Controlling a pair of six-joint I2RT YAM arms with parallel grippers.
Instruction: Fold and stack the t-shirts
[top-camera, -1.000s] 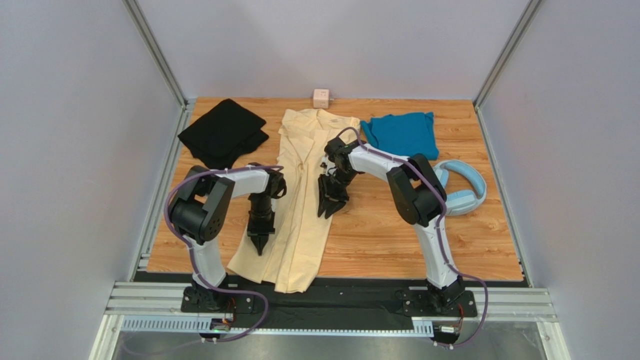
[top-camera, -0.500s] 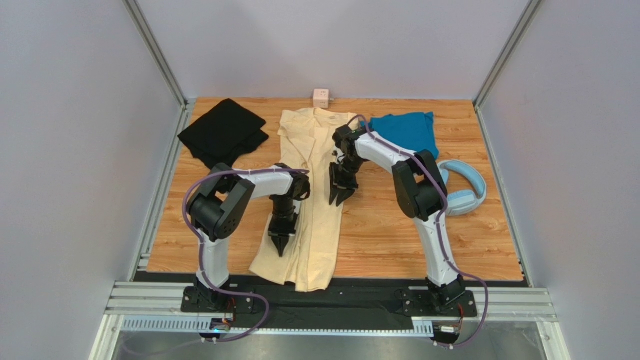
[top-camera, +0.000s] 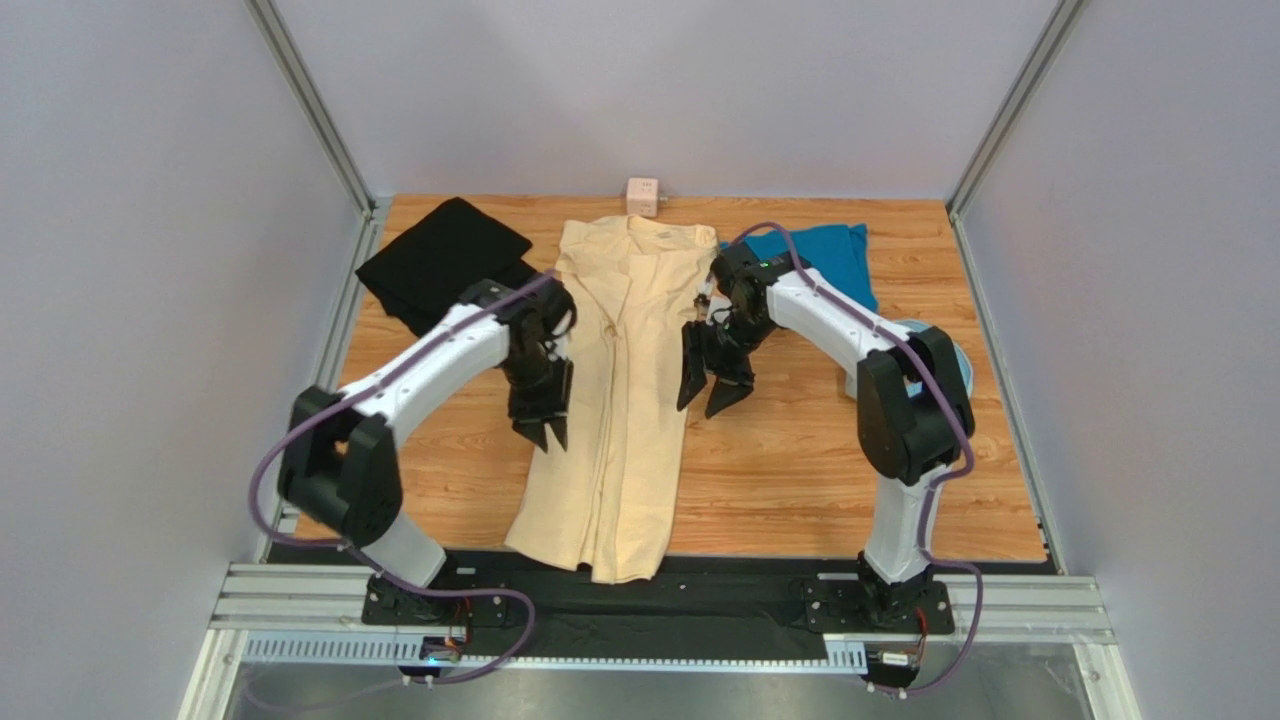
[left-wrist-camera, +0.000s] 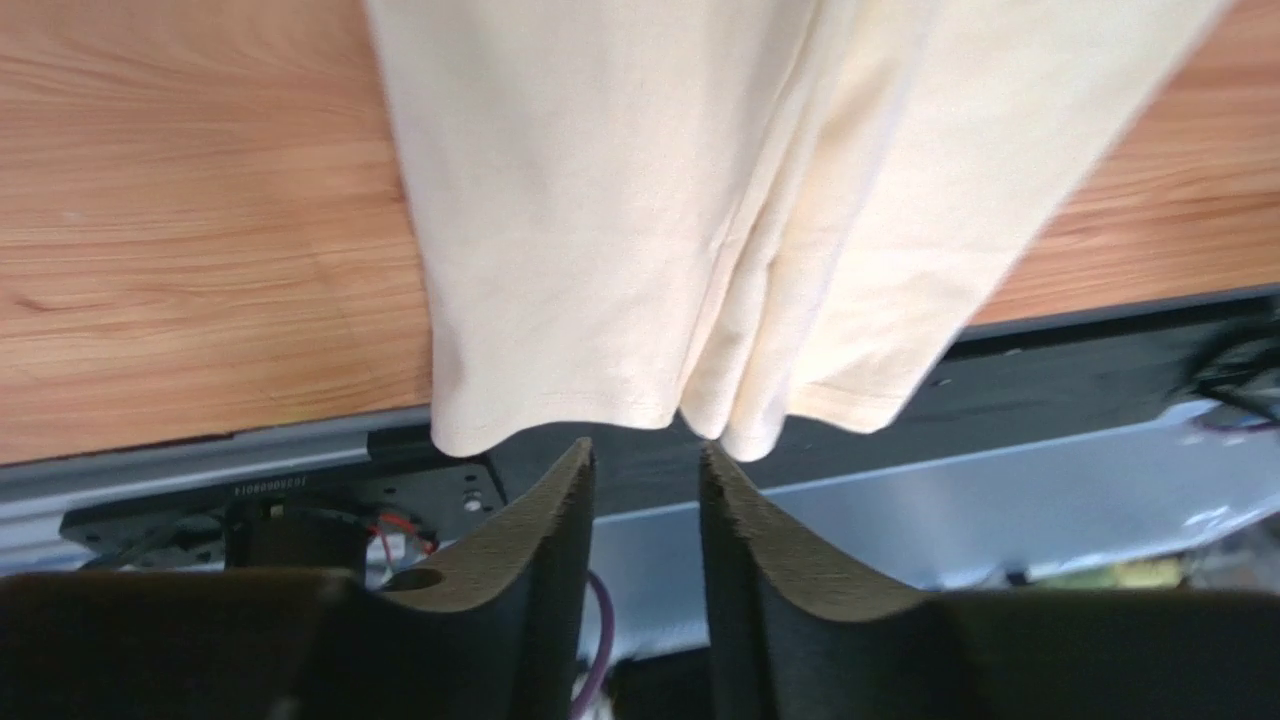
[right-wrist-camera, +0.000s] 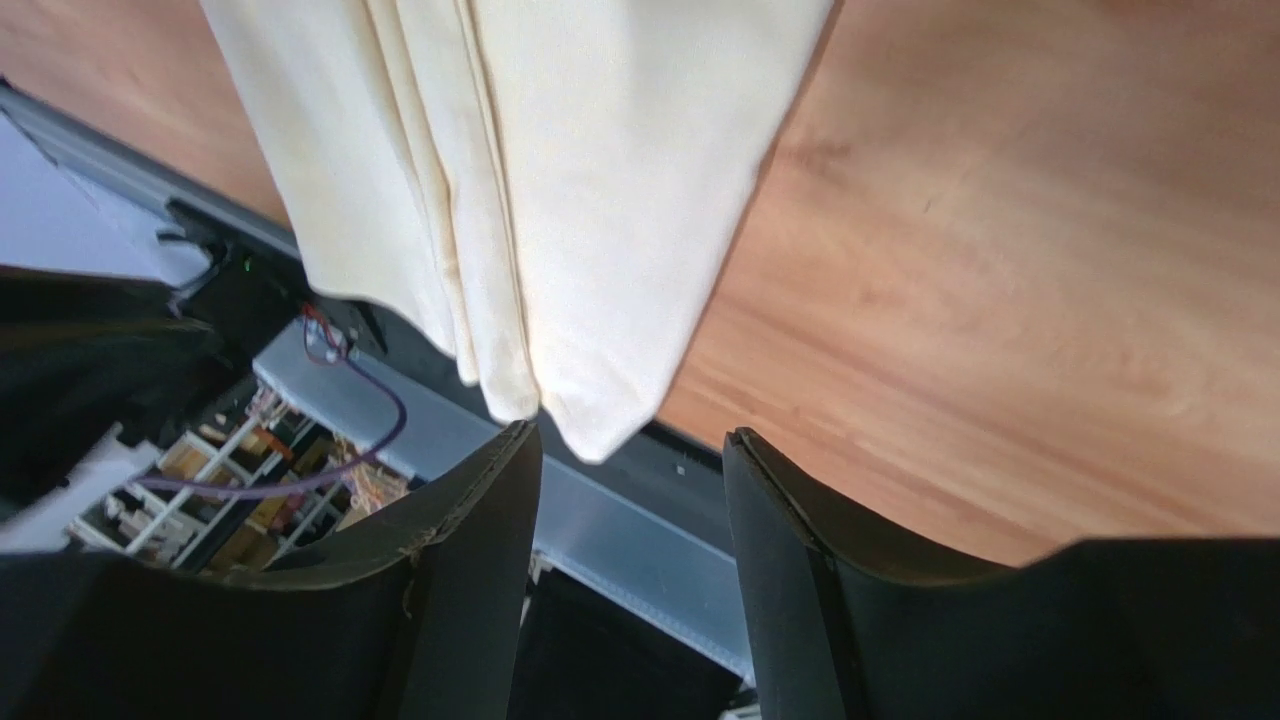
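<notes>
The cream shirt (top-camera: 616, 390) lay as a long strip from 12 to 6 o'clock on the table (top-camera: 796, 480), its hem overhanging the near edge. The left gripper (top-camera: 543, 428) at its 9 o'clock side and the right gripper (top-camera: 708, 396) at 3 o'clock had jaws parted and empty. A neat crosswise fold probably required pinching both hem corners level and carrying them together toward 12 o'clock.

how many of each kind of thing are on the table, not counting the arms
t-shirts: 3 (cream t-shirt, teal t-shirt, black t-shirt)
headphones: 1, mostly hidden behind the right arm
pink cube: 1
total: 5
</notes>
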